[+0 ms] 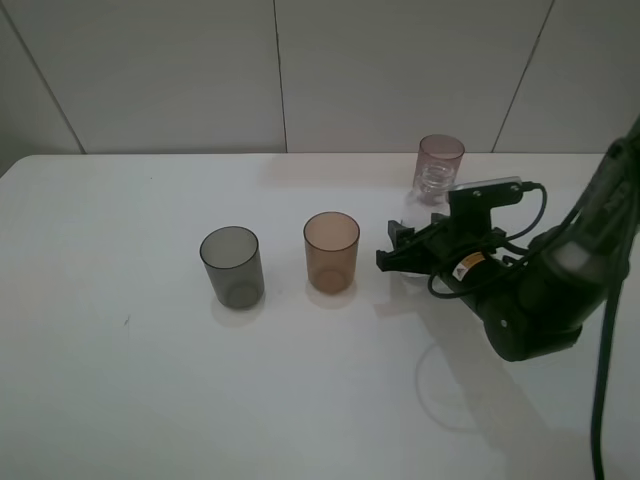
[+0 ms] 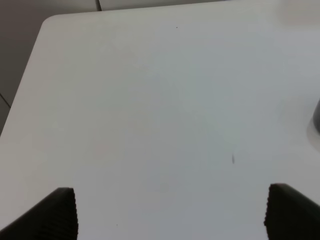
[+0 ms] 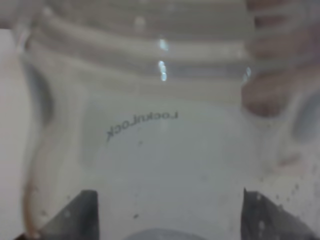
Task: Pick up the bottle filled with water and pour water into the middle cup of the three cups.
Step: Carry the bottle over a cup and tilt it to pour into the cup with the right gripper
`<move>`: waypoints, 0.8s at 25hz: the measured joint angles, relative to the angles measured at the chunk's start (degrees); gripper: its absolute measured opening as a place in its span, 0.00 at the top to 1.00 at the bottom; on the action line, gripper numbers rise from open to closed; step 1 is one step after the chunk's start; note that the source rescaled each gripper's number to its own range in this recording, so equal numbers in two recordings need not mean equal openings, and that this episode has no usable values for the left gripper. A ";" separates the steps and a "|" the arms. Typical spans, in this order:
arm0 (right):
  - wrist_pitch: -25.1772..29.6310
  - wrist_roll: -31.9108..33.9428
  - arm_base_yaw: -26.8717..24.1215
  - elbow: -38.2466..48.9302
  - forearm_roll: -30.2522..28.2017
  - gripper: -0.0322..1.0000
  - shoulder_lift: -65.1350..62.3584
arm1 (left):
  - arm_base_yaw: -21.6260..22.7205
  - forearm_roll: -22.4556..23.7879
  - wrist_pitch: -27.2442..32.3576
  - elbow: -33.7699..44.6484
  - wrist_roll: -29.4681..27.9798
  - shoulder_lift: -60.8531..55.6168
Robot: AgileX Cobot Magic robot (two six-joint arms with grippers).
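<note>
While the bottle (image 1: 433, 183) stands upright toward the back right of the table (image 1: 120, 380), just in front of the pinkish-mauve cup (image 1: 440, 157), the right gripper (image 1: 398, 250) has its jaws clamped on the lower body; in the wrist view clear plastic fills the gap btwn both fingers (image 3: 75, 215). The middle cup (image 1: 331, 252), amber-brown, is upright left of that gripper & apart from it, w/ the smoky grey cup (image 1: 232, 266) further left. The left gripper (image 2: 170, 212) hangs over bare tabletop, jaws spread wide, nothing btwn them
</note>
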 joint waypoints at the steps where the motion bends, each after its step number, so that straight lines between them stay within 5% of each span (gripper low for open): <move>1: 0.13 -2.14 0.00 0.62 0.69 0.94 -1.31 | 0.00 0.00 0.00 0.00 0.00 0.00; 5: 3.69 -11.01 0.00 2.95 2.77 0.94 -8.61 | 0.00 0.00 0.00 0.00 0.00 0.00; 13: 25.68 -26.48 0.00 3.56 11.29 0.94 -23.90 | 0.00 0.00 0.00 0.00 0.00 0.00; 20: 41.84 -33.16 0.00 3.61 17.04 0.94 -34.09 | 0.00 0.00 0.00 0.00 0.00 0.00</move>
